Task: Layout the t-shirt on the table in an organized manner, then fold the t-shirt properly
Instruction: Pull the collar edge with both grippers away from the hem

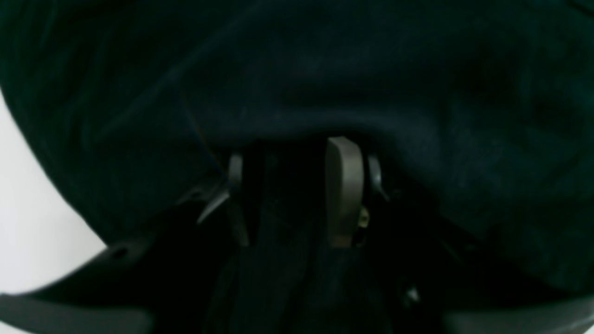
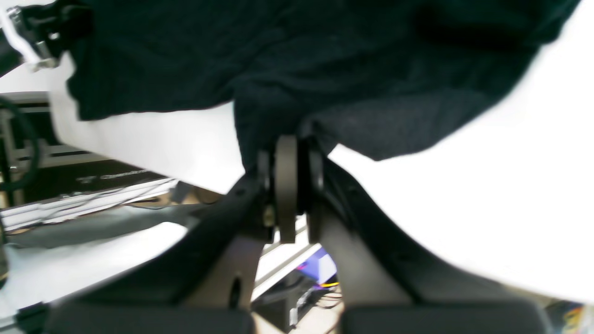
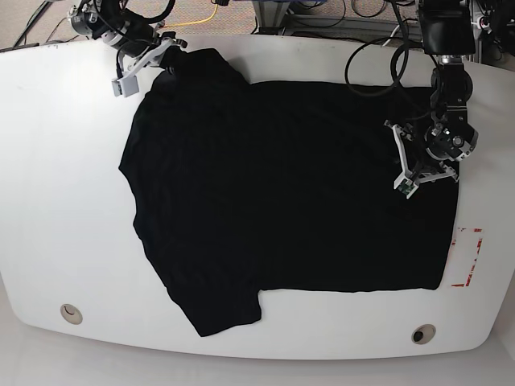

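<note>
Both tools, left tool [image 1: 297, 185] and right tool [image 2: 290, 185], pinch the spread black t-shirt [image 3: 282, 201]

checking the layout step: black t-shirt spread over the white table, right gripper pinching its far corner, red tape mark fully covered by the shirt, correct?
Not quite: the base view shows the red tape mark exposed on the table, just beside the t-shirt edge. The right gripper does pinch the far corner.

Base view: overhead, looking down on whole white smooth rounded-corner table [image 3: 48, 161], far. Left wrist view: very close, blurred, looking along dark gripper fingers [image 1: 344, 185] into black wrinkled cloth t-shirt [image 1: 325, 69]. Right wrist view: close at table edge, apparently far corner. All three share shirt.
</note>
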Available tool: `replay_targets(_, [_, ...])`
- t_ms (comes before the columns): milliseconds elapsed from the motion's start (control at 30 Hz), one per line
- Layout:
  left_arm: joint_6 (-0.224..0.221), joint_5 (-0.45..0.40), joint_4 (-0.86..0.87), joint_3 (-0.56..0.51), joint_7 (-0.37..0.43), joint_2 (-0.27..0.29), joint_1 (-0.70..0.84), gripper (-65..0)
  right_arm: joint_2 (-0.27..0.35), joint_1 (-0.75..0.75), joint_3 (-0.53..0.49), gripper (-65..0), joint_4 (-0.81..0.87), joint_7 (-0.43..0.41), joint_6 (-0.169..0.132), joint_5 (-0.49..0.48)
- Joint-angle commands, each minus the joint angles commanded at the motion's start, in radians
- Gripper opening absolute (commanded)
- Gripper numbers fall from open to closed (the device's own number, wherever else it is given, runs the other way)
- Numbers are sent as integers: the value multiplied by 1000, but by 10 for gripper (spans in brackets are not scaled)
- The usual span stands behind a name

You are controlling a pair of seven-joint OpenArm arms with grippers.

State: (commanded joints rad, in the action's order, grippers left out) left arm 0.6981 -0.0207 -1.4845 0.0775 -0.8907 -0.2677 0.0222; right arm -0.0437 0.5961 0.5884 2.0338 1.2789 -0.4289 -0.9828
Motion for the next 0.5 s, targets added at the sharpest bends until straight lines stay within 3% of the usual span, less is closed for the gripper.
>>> replay_targets(133, [0,0,-3,0,0,0,0,-436,2,20,0,-284,0,-6,44,-26])
replay_targets(200, [0,0,-5,0,0,0,0,-436,5,26,2,-241,0,-15,51,-28])
replay_targets(333, [0,3,-31,3,-14,0,0,-436,40,21,2,-257,0,-35,54,-23])
replay_targets(500, [0,8,-144,5,-110,0,0,-435,120,-58,32,-258,-3,-68,54,9])
